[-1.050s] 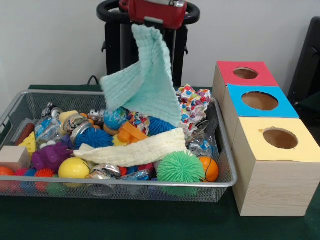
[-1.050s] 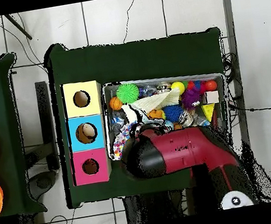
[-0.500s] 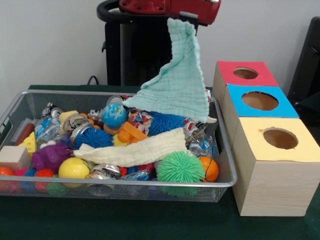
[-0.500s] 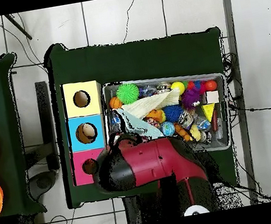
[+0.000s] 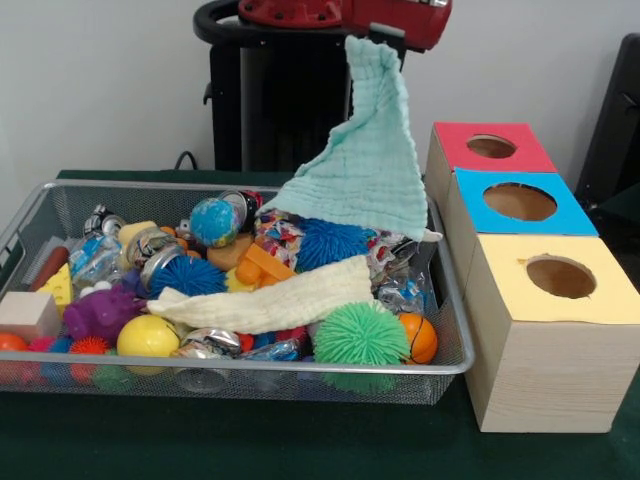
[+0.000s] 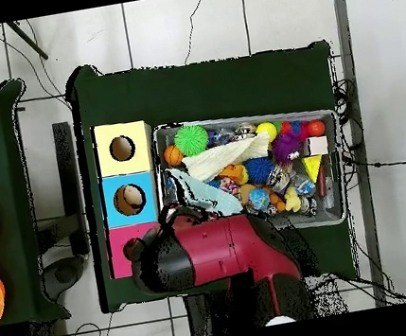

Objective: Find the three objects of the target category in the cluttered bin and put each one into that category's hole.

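Above bin [image 5: 452, 366], mint waffle-weave cloth [image 5: 362, 178] hangs peaked, draped wide; gripper closed on its corner.

We see mint cloth [image 5: 365, 170] soft, waffle-textured, matt; cream cloth [image 5: 270, 300] similar weave, matt, lying among toys; bin [image 5: 452, 300] of thin silver wire mesh, metal rim faintly shiny; green spiky ball [image 5: 361, 335] rubbery, bristled; blue spiky ball [image 5: 188, 276] same finish; yellow ball [image 5: 147, 337] smooth, glossy; orange ball [image 5: 420, 338] smooth; boxes [image 5: 545, 375] pale wood with visible grain, tops covered in matt red, blue, yellow; tablecloth [image 5: 250, 440] dark green, felt-like; arm shell [image 5: 345, 12] glossy red plastic.
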{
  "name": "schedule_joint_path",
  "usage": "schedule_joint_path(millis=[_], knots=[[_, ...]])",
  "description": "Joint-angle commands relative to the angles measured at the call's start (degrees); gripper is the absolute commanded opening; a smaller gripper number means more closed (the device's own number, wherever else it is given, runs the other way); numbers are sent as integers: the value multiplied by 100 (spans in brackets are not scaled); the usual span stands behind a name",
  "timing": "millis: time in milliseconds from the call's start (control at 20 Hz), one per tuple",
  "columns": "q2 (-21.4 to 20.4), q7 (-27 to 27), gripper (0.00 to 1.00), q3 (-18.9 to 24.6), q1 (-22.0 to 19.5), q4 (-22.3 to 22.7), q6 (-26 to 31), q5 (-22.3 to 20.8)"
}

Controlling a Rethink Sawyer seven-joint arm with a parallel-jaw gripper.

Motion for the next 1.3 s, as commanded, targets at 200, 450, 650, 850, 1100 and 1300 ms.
schedule_joint_path(millis=[200,450,650,850,1100,1300], knots=[[301,1485,100,-565,174,172,-554,315],[340,1073,100,-373,-15,257,-433,557],[339,1012,100,-433,5,296,-476,593],[410,872,100,-400,-87,233,-476,634],[483,499,100,-228,-428,257,-615,623],[630,51,100,17,-898,149,-689,514]])
